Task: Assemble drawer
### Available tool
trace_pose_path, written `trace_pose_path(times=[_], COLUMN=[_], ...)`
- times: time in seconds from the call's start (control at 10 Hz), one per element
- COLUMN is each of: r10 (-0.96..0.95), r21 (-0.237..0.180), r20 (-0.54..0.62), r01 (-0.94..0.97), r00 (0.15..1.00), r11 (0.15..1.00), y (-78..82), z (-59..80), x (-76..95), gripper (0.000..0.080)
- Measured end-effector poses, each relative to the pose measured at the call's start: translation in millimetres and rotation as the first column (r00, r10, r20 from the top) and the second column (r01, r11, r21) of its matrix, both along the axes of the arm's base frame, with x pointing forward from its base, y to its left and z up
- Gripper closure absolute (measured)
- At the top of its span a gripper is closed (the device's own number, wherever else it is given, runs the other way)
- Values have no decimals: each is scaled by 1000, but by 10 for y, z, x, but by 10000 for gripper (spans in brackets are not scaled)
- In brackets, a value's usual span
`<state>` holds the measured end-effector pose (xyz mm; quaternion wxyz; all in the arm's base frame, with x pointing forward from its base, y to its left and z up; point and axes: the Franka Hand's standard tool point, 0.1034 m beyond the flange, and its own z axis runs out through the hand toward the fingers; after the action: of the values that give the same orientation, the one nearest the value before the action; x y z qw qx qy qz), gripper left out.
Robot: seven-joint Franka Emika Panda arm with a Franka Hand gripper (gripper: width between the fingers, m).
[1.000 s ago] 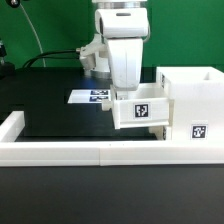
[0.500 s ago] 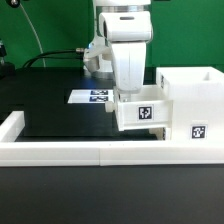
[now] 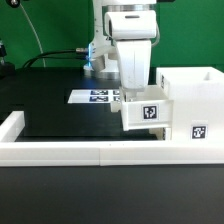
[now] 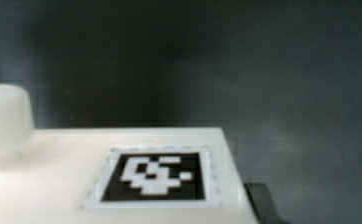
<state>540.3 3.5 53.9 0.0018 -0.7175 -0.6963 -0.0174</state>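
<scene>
The step in hand looks like inserting a drawer tray into the shell. The tall white plastic boxy shell [image 3: 192, 108], open at the top and carrying a black-and-white square tag on its front, stands at the exterior view's right end of the black table [image 3: 55, 105], against the low white wall [image 3: 90, 153] that borders it. A small white plastic tray [image 3: 146, 113], also tagged, sits touching the side of the shell that faces the exterior view's left, roughly at mid height of the shell and seemingly lifted off the table, though its underside is hard to read. Whether it has entered an opening in the shell cannot be told.

The next move, as I judge it, calls for keeping the tray level and square to the shell and pushing it straight in; a tilt could jam it against the shell's edge.

The white robot arm comes straight down above the tray, its wrist vertical, just beside the shell. The gripper [image 3: 134, 96] sits at the tray's top edge and appears to carry it, the jaws closed on it. The wrist view shows only the tray's tagged face and dark table beyond.

The flat white marker board [image 3: 96, 97] lies on the table behind the tray, away from the shell.
</scene>
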Motion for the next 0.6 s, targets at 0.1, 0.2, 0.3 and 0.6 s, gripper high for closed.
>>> trace_pose_path(times=[0.1,0.2,0.3,0.6], r10=[-22,-49,-65,-65], r21=[0,1,0,0], r20=[-4,-8,-12,-13], r01=[22,49,65,65], r00=[1000,999,998,998], r11=[1000,999,998,998], y=[19,39,53,56], z=[-4,-7,-9,-9], x=[-5,-12,-19,-24], gripper=[755,755,755,755])
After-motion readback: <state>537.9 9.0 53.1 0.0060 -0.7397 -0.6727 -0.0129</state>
